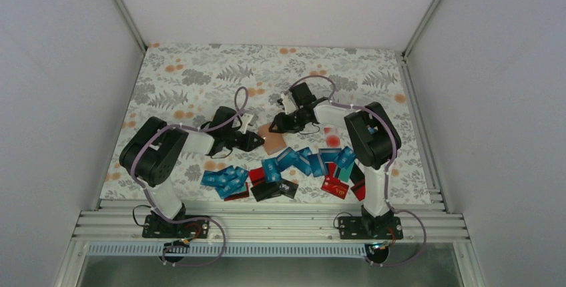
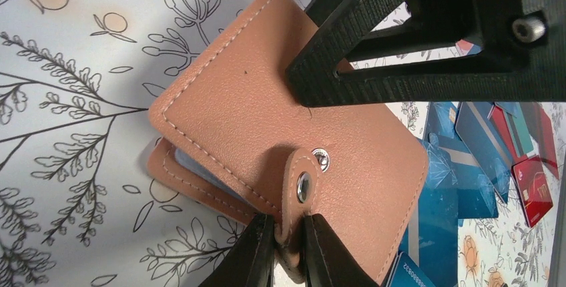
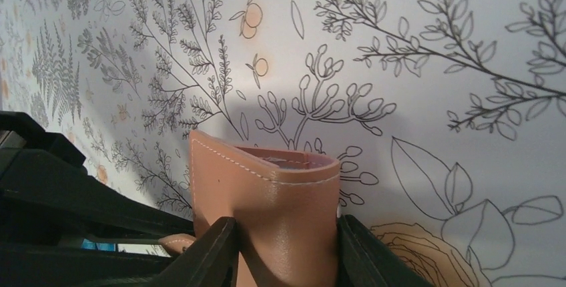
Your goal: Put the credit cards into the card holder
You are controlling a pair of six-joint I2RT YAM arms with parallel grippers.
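The tan-pink card holder (image 1: 272, 139) lies on the floral cloth between both arms. My left gripper (image 2: 286, 230) is shut on its snap strap (image 2: 302, 187), which is undone from the stud beside it. The cover (image 2: 253, 113) sits slightly off the lower flap, with a bluish layer between them. My right gripper (image 3: 284, 233) is shut on the card holder (image 3: 280, 193) from both sides, and the leather bows between the fingers. Its black finger frame (image 2: 414, 47) hangs over the far part of the cover. Credit cards (image 1: 294, 163), mostly blue with some red and black, lie scattered nearer the arm bases.
Blue and red cards (image 2: 480, 153) lie right beside the holder. My left gripper's black body (image 3: 60, 200) fills the lower left of the right wrist view. White walls and metal rails (image 1: 267, 223) bound the cloth-covered table (image 1: 200, 73).
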